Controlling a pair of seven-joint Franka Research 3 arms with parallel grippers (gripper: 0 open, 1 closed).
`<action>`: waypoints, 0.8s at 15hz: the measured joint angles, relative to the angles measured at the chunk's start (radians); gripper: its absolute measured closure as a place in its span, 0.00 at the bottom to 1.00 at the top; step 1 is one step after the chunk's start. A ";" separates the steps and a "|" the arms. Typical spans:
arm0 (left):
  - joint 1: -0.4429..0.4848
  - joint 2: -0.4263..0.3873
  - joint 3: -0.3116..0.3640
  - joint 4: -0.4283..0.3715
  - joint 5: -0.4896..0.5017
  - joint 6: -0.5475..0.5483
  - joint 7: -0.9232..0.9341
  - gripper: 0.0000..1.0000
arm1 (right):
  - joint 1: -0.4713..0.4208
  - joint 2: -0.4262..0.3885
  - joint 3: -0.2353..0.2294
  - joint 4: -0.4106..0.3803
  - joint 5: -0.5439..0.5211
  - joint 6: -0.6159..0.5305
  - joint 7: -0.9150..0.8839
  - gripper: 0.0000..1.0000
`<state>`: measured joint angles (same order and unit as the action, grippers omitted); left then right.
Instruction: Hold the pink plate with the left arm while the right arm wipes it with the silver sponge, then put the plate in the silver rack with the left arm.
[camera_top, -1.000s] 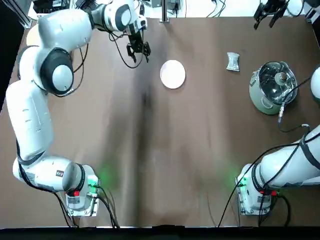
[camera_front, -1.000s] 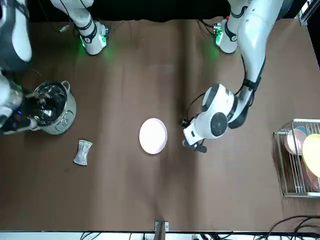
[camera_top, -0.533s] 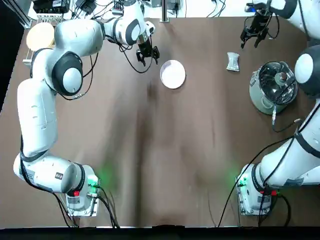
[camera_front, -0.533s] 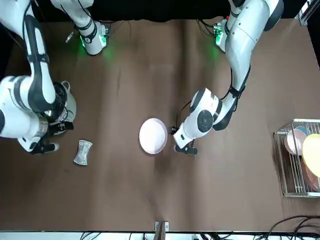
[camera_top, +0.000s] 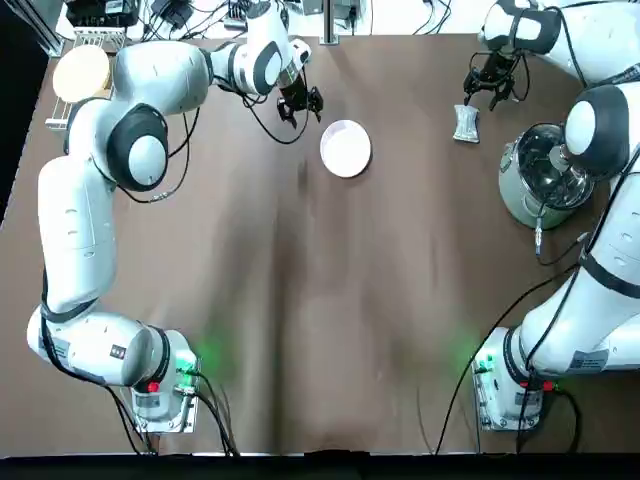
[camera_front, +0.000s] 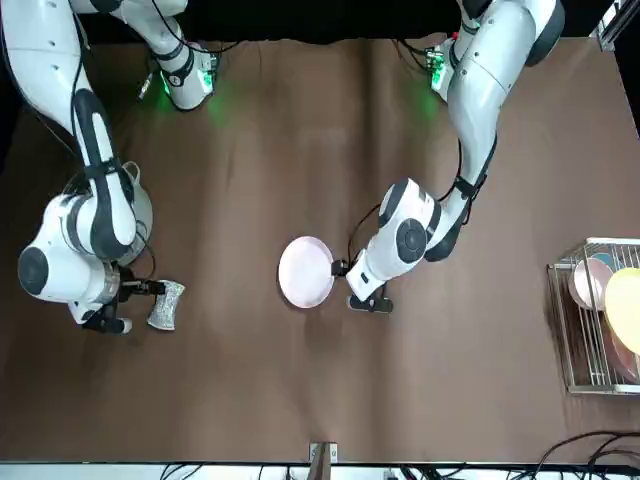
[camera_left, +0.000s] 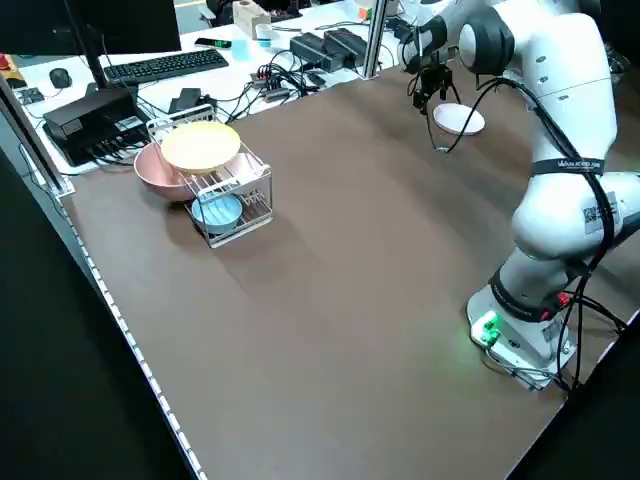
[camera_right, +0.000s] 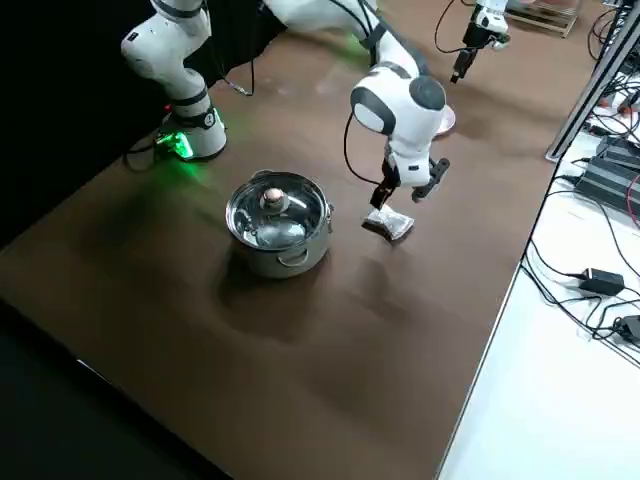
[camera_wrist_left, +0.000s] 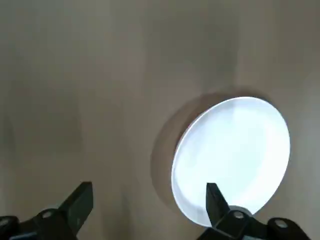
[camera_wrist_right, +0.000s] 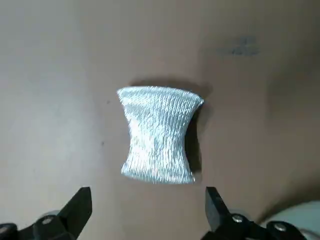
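Brown tabletop (camera_top: 330, 300) carries everything, and nothing of the task looks finished yet; taking the pink plate (camera_top: 346, 148) as the landmark, the rest sits around it. The steel pot (camera_top: 545, 175) with its glass lid stands well to the plate's right in the top view, untouched and no part of the job. The silver rack (camera_front: 592, 315) is far off on the plate's other side, already holding a cream-yellow plate (camera_front: 622, 308) and other dishes, with the pink plate not yet in it. The plate itself lies flat on the table, unheld. The left gripper (camera_top: 301, 103) hovers just beside the plate's rim, fingers spread wide and empty, one fingertip (camera_wrist_left: 214, 196) near the edge in its wrist view. The silver sponge (camera_top: 466, 123) rests between plate and pot, and the right gripper (camera_top: 487, 80) hangs just above it, likewise spread and empty. Grasping, wiping and racking all remain, by my judgement.
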<state>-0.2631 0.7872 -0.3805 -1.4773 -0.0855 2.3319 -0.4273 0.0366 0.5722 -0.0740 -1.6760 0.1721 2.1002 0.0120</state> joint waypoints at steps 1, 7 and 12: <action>0.000 0.003 -0.002 0.000 -0.001 0.007 0.002 0.00 | 0.000 0.016 0.000 0.000 0.001 0.025 0.034 0.00; -0.039 0.011 -0.008 0.001 -0.001 0.010 0.015 0.00 | 0.007 0.098 0.001 0.008 0.001 0.105 0.178 0.04; -0.057 0.052 -0.004 0.001 0.021 0.022 0.015 0.00 | 0.023 0.132 0.002 0.023 0.001 0.109 0.216 0.13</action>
<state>-0.3200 0.8389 -0.3846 -1.4764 -0.0646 2.3541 -0.4124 0.0600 0.7043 -0.0719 -1.6530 0.1735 2.2094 0.2285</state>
